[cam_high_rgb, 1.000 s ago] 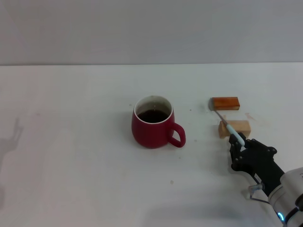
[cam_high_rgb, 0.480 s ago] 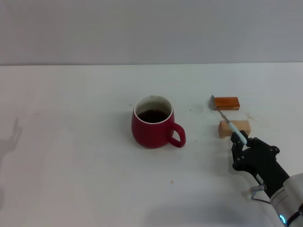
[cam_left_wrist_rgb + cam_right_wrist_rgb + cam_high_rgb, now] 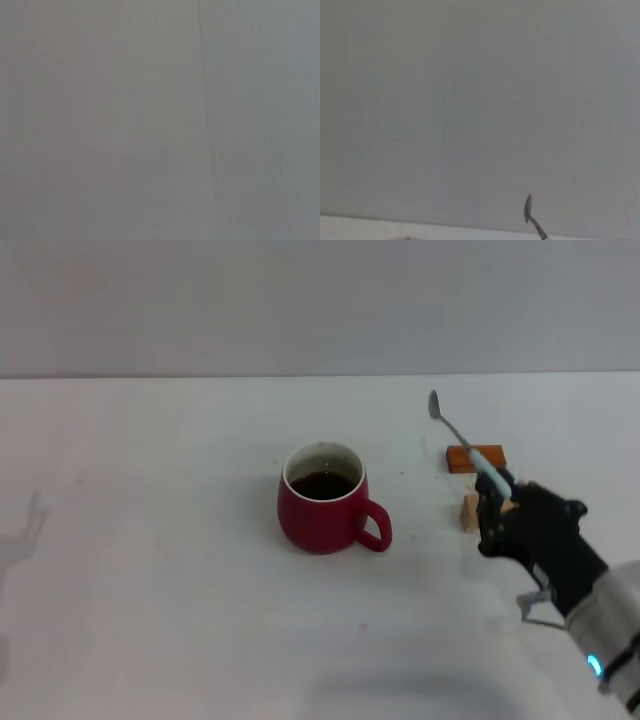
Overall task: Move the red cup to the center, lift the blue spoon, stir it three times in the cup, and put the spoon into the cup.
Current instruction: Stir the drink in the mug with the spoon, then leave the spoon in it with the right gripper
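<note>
Right gripper point(image 3: 497, 492) has the spoon point(image 3: 462, 441) clenched by its pale blue handle, lifted clear of the table point(image 3: 150, 570).

The spoon tilts up and away from the gripper, its grey bowl high above the orange block point(image 3: 474, 457) toward the far right part of the worktop; in the right wrist view only the bowl and neck point(image 3: 530, 212) show against a plain grey wall. The cup point(image 3: 324, 500) stands upright near the middle of the worktop, dark liquid inside, handle turned toward the right front, well apart from the spoon and gripper. A pale block point(image 3: 468, 511) sits just in front of the orange one, partly hidden by the gripper. The left arm is out of sight, and its wrist camera shows only blank grey.
</note>
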Available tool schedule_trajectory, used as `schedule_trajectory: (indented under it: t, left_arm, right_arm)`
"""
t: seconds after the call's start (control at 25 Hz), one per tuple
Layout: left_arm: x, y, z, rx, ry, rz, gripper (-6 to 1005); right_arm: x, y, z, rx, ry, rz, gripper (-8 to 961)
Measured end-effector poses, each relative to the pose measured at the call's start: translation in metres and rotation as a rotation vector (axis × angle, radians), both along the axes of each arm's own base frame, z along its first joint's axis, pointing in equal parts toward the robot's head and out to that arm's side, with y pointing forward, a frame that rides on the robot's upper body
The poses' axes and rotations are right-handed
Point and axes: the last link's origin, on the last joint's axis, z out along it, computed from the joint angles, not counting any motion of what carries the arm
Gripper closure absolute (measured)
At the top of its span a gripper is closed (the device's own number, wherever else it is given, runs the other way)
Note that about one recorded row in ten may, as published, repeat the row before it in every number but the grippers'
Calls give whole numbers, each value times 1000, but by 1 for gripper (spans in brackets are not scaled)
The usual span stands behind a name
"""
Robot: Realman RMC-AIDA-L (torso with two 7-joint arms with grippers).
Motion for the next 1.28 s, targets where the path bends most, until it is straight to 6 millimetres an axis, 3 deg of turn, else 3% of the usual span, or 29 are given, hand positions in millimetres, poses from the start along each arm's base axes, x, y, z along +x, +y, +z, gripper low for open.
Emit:
schedule_trajectory:
  t: [0.12, 0.32, 0.44, 0.76, 1.28]
  left_arm:
    - [0, 0, 0, 0, 0, 0, 149]
    - [0, -1, 0, 0, 0, 2, 150]
    - [-1, -1, 0, 0, 0, 2, 150]
    - [1, 1, 0, 1, -1, -3, 149]
    - [3, 6, -1, -4, -1, -8, 149]
  right_arm:
    - [-14, 4, 12, -6, -20, 2, 824]
    - [-67, 28, 54, -105, -88, 30, 824]
    - [-85, 32, 64, -156, -126, 59, 824]
    - [-126, 43, 78, -298, -233, 34, 824]
    - [-174, 34, 86, -481, -394, 29, 825]
